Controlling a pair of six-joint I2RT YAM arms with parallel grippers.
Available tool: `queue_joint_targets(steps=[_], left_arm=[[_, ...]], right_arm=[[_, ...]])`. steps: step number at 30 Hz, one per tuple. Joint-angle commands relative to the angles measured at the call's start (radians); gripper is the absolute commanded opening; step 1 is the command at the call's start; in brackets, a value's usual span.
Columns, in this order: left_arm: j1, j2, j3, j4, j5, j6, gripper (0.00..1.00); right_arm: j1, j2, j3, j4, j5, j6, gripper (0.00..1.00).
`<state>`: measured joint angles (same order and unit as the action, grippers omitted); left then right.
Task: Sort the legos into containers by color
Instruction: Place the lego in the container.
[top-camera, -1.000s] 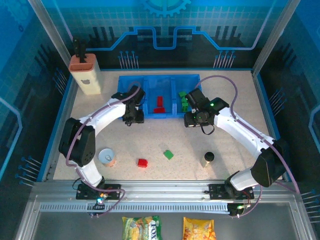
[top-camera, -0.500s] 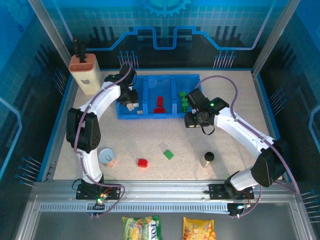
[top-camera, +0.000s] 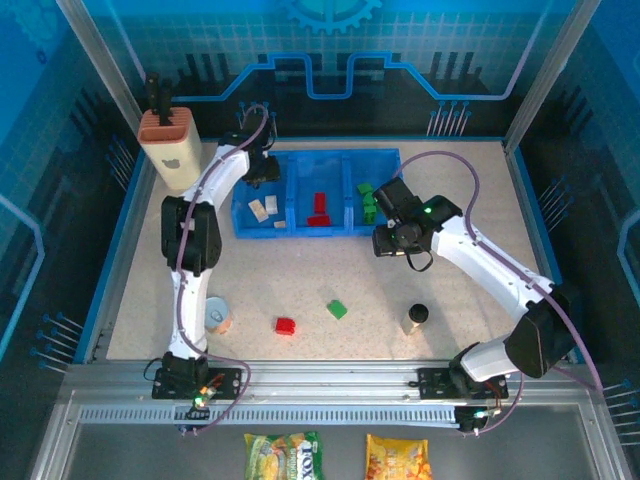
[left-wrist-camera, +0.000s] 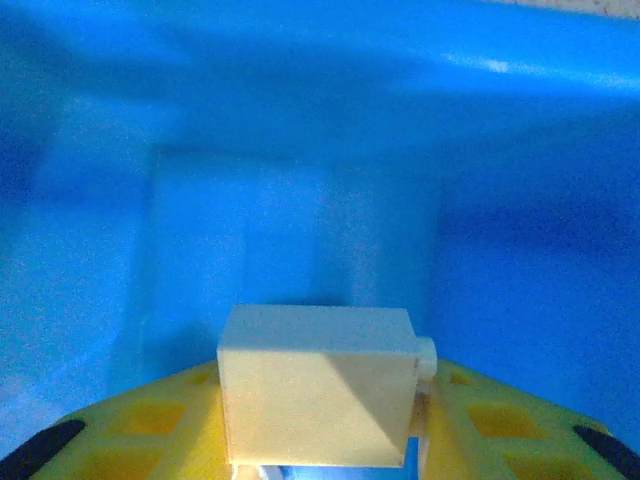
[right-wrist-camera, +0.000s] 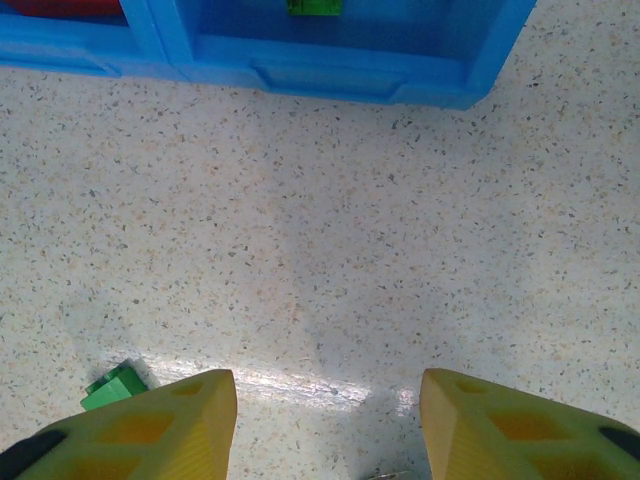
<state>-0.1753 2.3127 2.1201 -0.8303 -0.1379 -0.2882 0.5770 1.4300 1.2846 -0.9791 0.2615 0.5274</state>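
1. While my arms reach over it, the table (right-wrist-camera: 350, 250) lies flat, slightly glossy and speckled beige.
2. The tray (top-camera: 330, 168) is glossy translucent blue plastic, rectangular, with three compartments.
3. My left gripper (left-wrist-camera: 320, 440) pinches a smooth, boxy cream brick (left-wrist-camera: 318, 385) over the left compartment.
4. My right gripper (right-wrist-camera: 325, 390) hangs half open and empty above the table, with a small green brick (right-wrist-camera: 115, 387) lying near it.

Table: speckled beige top (top-camera: 300, 270), glare showing on it.
Walls: blue circuit-printed panels (top-camera: 420, 50) enclosing far edge and sides.
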Motion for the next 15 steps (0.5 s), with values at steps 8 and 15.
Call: queue_joint_targets(steps=[8,15], left_arm=[[0.013,0.159,0.151,-0.021,0.011,0.012,0.49],[0.012,0.149,0.153,-0.024,0.031,0.009,0.57]], right_arm=[[-0.003,-0.054,-0.011,-0.029,0.025,0.035,0.53],[-0.002,-0.068,-0.025,-0.029,0.025,0.046,0.53]])
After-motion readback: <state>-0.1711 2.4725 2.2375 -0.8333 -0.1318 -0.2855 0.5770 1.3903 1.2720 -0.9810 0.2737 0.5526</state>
